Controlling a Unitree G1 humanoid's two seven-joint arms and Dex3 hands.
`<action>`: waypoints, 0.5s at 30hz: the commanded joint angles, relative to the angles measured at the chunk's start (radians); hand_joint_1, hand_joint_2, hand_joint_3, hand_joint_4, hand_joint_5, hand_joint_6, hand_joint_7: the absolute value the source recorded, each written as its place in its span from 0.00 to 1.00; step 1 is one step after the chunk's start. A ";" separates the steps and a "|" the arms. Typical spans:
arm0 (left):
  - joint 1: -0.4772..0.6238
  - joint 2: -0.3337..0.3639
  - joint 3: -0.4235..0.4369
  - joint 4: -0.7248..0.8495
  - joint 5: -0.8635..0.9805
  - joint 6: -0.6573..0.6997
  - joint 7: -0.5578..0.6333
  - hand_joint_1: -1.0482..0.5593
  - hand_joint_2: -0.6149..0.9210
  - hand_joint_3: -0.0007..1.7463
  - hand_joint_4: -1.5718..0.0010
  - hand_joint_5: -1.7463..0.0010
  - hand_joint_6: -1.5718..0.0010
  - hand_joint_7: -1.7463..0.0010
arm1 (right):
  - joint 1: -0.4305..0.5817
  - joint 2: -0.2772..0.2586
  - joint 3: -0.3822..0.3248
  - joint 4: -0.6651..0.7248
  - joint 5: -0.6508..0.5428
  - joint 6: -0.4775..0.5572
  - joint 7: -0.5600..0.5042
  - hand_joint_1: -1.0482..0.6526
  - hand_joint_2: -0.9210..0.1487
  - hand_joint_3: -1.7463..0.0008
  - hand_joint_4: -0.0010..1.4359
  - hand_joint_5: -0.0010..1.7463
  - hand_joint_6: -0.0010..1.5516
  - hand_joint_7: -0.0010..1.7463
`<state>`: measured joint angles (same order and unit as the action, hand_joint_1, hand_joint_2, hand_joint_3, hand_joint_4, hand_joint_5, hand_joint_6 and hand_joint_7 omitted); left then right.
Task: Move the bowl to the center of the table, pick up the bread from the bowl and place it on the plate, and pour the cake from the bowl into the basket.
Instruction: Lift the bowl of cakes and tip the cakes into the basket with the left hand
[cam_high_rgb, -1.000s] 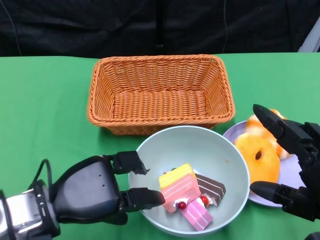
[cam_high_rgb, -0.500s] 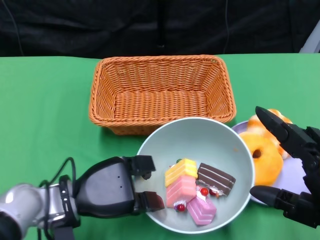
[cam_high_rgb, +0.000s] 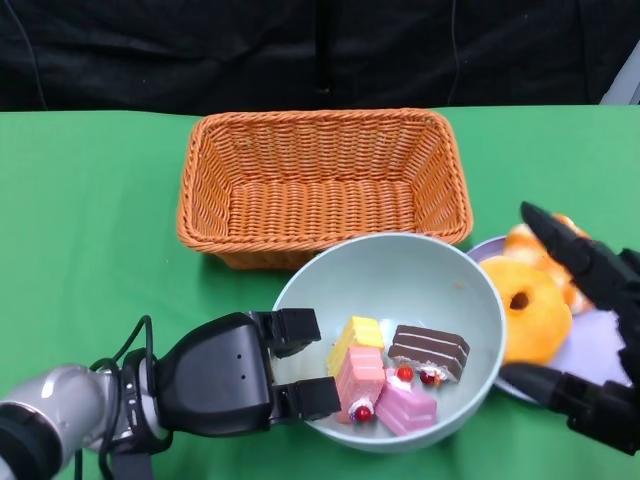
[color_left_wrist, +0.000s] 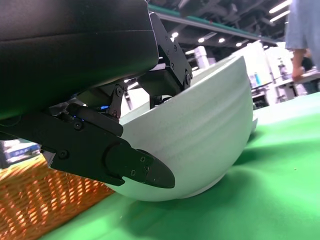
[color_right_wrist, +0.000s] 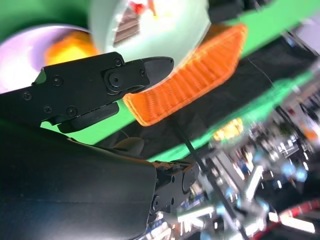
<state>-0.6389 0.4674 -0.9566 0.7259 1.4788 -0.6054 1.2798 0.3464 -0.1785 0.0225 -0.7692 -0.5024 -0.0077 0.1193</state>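
My left hand (cam_high_rgb: 235, 375) grips the pale green bowl (cam_high_rgb: 400, 275) by its near-left rim, two fingers inside and the other under it. In the left wrist view the fingers (color_left_wrist: 125, 162) cup the bowl (color_left_wrist: 205, 130), whose base sits low over the green cloth. Four cake pieces lie inside: yellow, salmon pink (cam_high_rgb: 355, 365), chocolate (cam_high_rgb: 430, 347) and pink (cam_high_rgb: 405, 410). A ring-shaped bread (cam_high_rgb: 532, 310) lies on the lilac plate (cam_high_rgb: 590, 352) to the right, with another bread (cam_high_rgb: 528, 240) behind it. My right hand (cam_high_rgb: 612, 290) is spread over the plate and holds nothing.
The orange wicker basket (cam_high_rgb: 320, 185) stands empty just behind the bowl, its front wall close to the bowl's far rim. The bowl's right rim overlaps the plate's edge. Green cloth lies bare to the left. A person stands far off in the left wrist view.
The bowl has shifted slightly toward the basket and the plate, and the cake pieces slid around inside it. My left hand moved further under the rim. The right hand barely moved.
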 joint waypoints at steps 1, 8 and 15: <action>0.015 0.106 0.022 -0.122 -0.045 -0.026 -0.051 0.46 0.95 0.01 0.42 0.00 0.51 0.14 | 0.006 0.030 -0.026 0.005 0.054 -0.061 -0.060 0.38 0.00 0.86 0.00 0.54 0.02 0.22; 0.088 0.235 0.081 -0.284 -0.134 -0.087 -0.155 0.46 0.97 0.02 0.41 0.00 0.53 0.09 | 0.032 0.055 -0.038 0.021 0.128 -0.133 -0.091 0.38 0.00 0.83 0.00 0.57 0.00 0.31; 0.176 0.300 0.175 -0.395 -0.191 -0.111 -0.252 0.47 0.99 0.02 0.40 0.00 0.51 0.08 | 0.055 0.070 -0.037 0.046 0.149 -0.195 -0.106 0.38 0.02 0.81 0.00 0.61 0.00 0.35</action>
<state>-0.4729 0.7473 -0.8102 0.3560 1.3189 -0.7110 1.0427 0.3959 -0.1108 -0.0075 -0.7282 -0.3676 -0.1853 0.0272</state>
